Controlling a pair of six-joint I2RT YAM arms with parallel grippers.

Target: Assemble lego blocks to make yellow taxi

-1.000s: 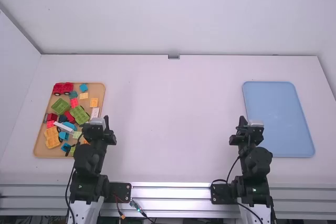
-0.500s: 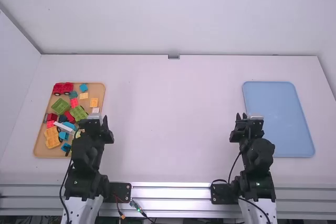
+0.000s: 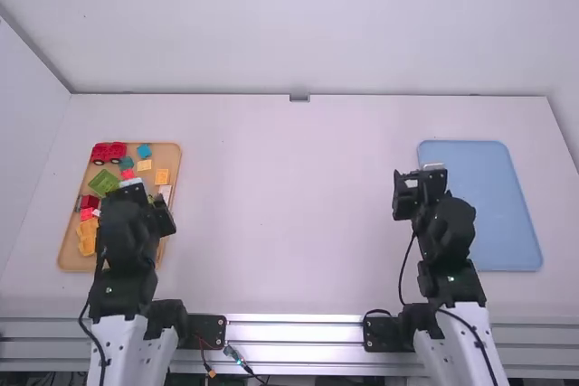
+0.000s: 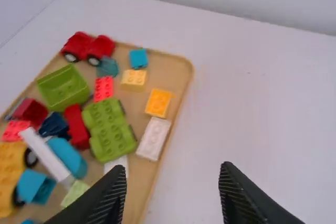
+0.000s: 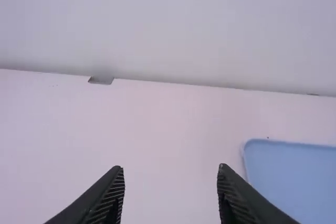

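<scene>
I have my left gripper [image 3: 136, 194] at the tan tray [image 4: 184, 72] on the desk [image 3: 289, 214], where the yellow wheeled piece [image 4: 10, 169] and orange-yellow block [image 4: 158, 103] lie among mixed bricks [image 4: 112, 141], and my right [image 3: 420, 183] near the blue tray [image 3: 484, 192], both pairs of fingers spread apart.

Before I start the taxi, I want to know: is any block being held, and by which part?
Nothing is held; the left gripper and right gripper are open.
</scene>
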